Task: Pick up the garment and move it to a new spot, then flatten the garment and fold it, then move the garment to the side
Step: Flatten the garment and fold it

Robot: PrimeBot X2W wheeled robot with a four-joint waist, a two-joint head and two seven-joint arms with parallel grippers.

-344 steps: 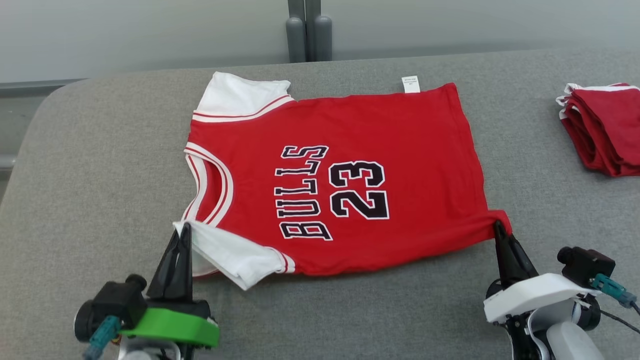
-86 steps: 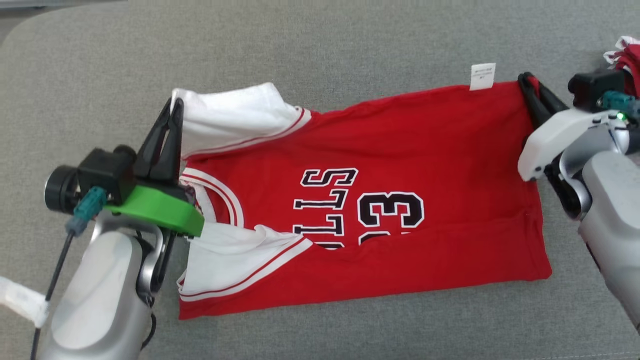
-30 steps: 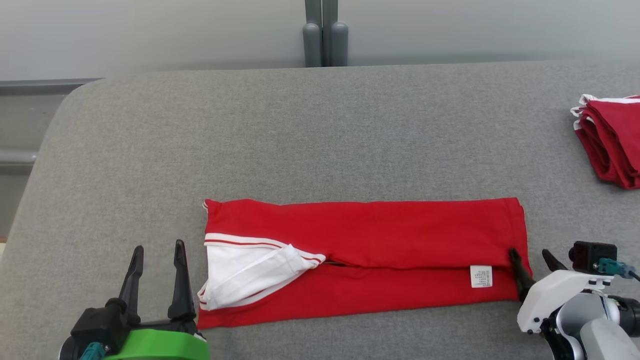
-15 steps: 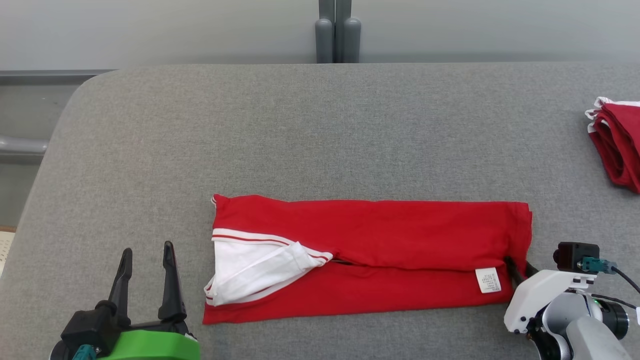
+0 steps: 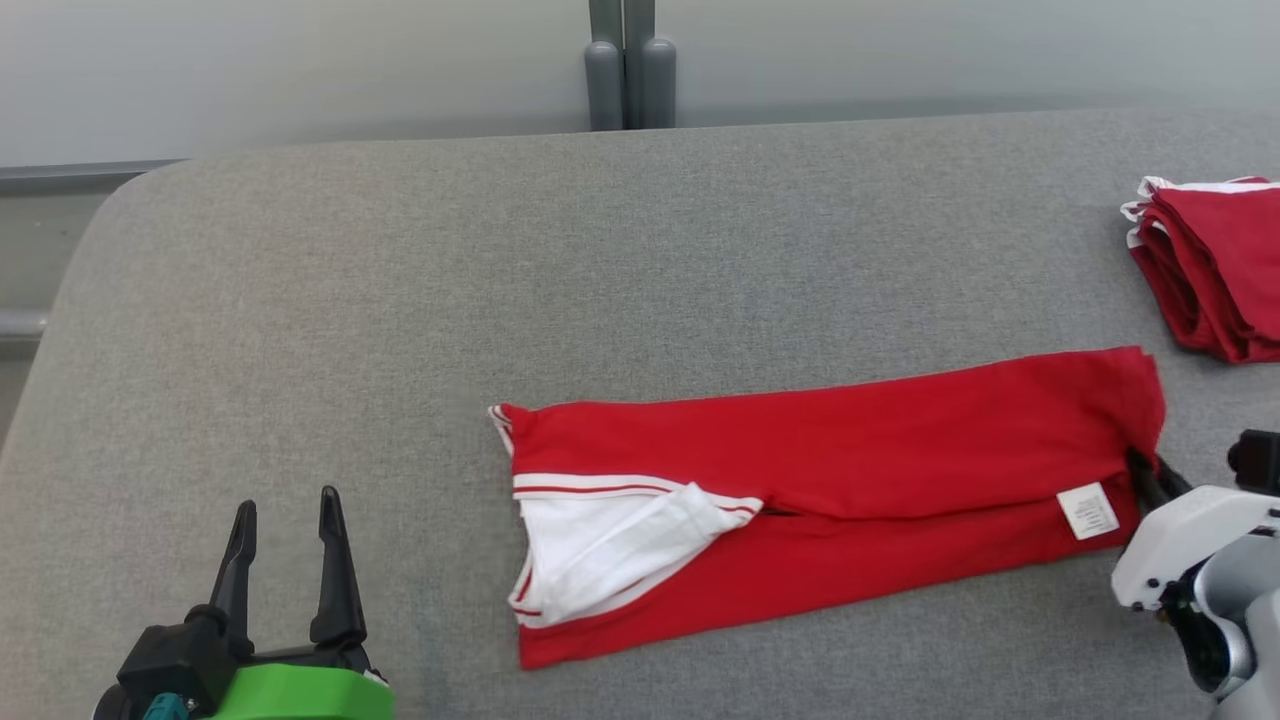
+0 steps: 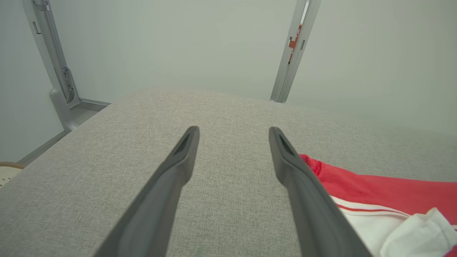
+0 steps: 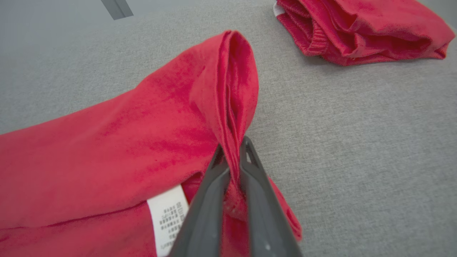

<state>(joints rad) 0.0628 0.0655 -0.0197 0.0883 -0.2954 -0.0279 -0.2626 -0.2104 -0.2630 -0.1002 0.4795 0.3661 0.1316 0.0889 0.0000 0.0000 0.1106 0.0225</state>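
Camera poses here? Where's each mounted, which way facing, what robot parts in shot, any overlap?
Head: on the robot's head, facing forward and down at the grey table; left gripper lower left, right gripper lower right.
Left wrist: on the left arm, looking along its spread fingers across the table to a wall.
Right wrist: on the right arm, looking along its fingers, shut on the shirt end.
Shared: head and right wrist both show the shirt's label and the folded red pile.
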